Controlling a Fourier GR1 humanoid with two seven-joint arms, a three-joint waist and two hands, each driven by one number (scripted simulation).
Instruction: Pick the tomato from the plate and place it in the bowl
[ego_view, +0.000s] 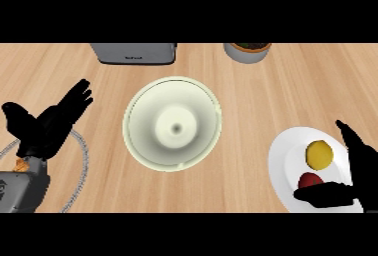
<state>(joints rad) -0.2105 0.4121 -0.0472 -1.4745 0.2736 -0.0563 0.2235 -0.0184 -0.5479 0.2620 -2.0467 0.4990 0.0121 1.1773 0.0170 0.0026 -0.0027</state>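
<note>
1. Wooden counter, light grain, seen steeply from above
2. Tomato: red, on the white plate at the counter's right side, near the plate's lower part; just beside it, higher on the plate, lies a yellow fruit
3. Right hand: over the plate's right side, fingers straight along the edge, thumb stretched out just below the tomato; not closed round it; contact cannot be told
4. Bowl: pale, at centre, well apart from the plate
5. Left hand: at the left edge, fingers spread and up, holding nothing
6. Back edge: grey appliance and a grey pot
</note>
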